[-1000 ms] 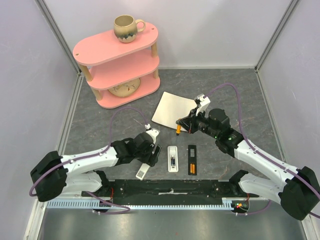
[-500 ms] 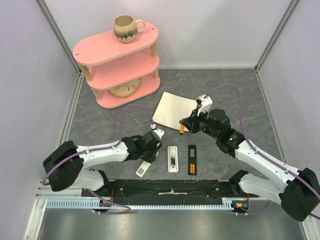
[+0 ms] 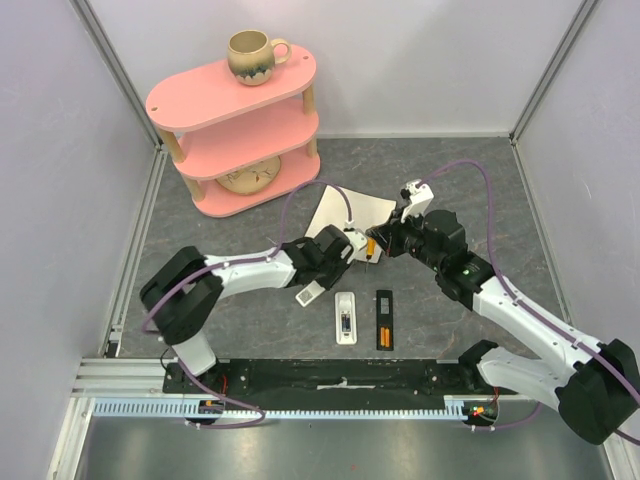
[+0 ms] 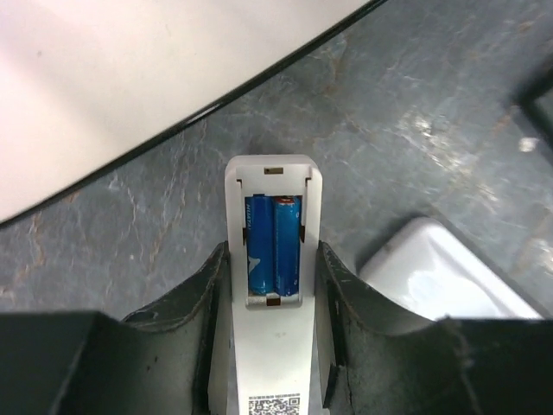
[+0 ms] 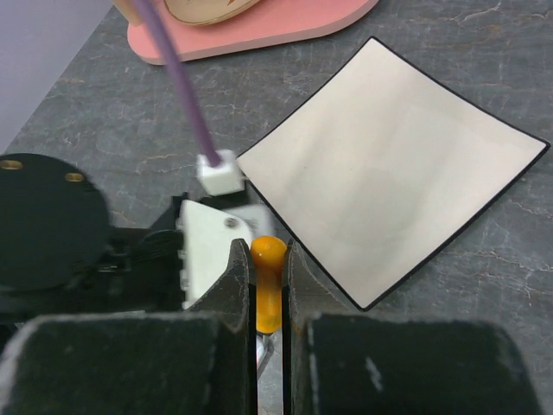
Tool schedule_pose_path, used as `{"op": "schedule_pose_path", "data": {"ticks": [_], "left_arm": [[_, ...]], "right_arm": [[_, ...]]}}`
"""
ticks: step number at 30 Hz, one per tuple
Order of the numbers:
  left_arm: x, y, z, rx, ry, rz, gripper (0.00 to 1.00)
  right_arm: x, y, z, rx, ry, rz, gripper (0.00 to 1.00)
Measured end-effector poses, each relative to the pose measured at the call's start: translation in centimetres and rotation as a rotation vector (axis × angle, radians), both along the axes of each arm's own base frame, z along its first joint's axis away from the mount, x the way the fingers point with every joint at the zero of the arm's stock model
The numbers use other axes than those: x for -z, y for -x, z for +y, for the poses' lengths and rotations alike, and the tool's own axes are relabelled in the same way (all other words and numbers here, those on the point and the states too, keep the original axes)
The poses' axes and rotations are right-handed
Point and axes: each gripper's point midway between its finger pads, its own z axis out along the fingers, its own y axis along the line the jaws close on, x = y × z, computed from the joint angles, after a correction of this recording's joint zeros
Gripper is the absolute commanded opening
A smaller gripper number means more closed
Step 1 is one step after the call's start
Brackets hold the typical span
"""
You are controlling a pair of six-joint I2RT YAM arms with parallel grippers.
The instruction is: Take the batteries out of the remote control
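From above, we are holding the left gripper (image 3: 343,250) and right gripper (image 3: 378,244) nose to nose. Left wrist: we are clamping the white remote (image 4: 272,346), its blue batteries (image 4: 275,246) lying lengthwise between the jaws. Right wrist: we are pinching the orange-handled screwdriver (image 5: 269,290).

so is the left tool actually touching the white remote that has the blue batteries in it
Touching. The left wrist view shows the left tool closed on the white remote, with both fingers pressed flush against its sides and no gap.

left fingers (image 4: 186,307), right fingers (image 5: 232,285): both closed
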Motion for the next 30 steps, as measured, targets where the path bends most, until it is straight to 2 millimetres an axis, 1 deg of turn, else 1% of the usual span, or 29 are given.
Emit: {"op": "schedule_pose_path", "data": {"ticks": [1,3,4,5,6,7,10,11,14,15,19,21,23,24,27,30], "left_arm": [[0.7,-0.4,-0.1,0.013,-0.025,0.001,0.02],[1.8,-0.8,-0.2,0.034,-0.061,0.007,0.06],[2.2,-0.9,-0.1,0.043,-0.074,0.007,0.15],[2.2,-1.0,-0.1,0.048,-0.077,0.006,0.22],[2.1,-1.0,-0.1,0.05,-0.079,0.004,0.33],[2.1,-1.1,-0.1,0.052,-0.078,0.002,0.54],[2.1,-1.1,-0.1,0.051,-0.073,-0.002,0.7],[2.1,-1.2,0.0,0.05,-0.065,-0.008,0.72],[1.9,-0.5,0.6,0.054,-0.05,-0.011,0.75],[1.8,-0.2,0.9,0.056,-0.041,-0.015,0.75],[1.3,0.8,2.2,0.039,-0.005,-0.031,0.75],[1.7,1.0,2.8,0.006,0.027,-0.044,0.74],[2.6,1.5,3.9,-0.039,0.054,-0.038,0.74],[2.5,1.5,4.3,-0.061,0.07,-0.046,0.74],[2.6,1.8,4.7,-0.118,0.112,-0.035,0.68],[2.4,2.0,4.5,-0.155,0.153,-0.021,0.53]], "right_arm": [[0.1,0.0,-0.1,0.004,0.002,0.005,0.0],[0.2,0.0,-0.2,0.004,0.007,0.007,0.0],[0.2,0.0,-0.3,0.004,0.006,0.007,0.0],[0.2,-0.1,-0.4,0.006,0.004,0.007,0.0],[0.1,-0.1,-0.4,0.006,0.003,0.006,0.0],[0.1,-0.2,-0.5,0.006,0.001,0.006,0.0],[-0.1,-0.2,-0.4,0.0,-0.017,0.002,0.0],[-0.1,-0.2,-0.3,-0.007,-0.028,-0.003,0.0],[0.3,0.4,-0.1,-0.029,-0.063,-0.006,0.0],[0.7,0.7,0.0,-0.037,-0.075,-0.004,0.0],[1.2,1.1,0.4,-0.049,-0.126,-0.006,0.0],[1.1,1.0,0.7,-0.052,-0.172,-0.025,0.0],[1.4,0.9,0.9,-0.052,-0.205,-0.035,0.0],[1.7,0.9,1.0,-0.05,-0.219,-0.036,0.0],[2.6,0.4,1.2,-0.036,-0.247,-0.03,0.0],[2.5,-0.2,1.6,-0.028,-0.274,-0.04,0.0]]}}
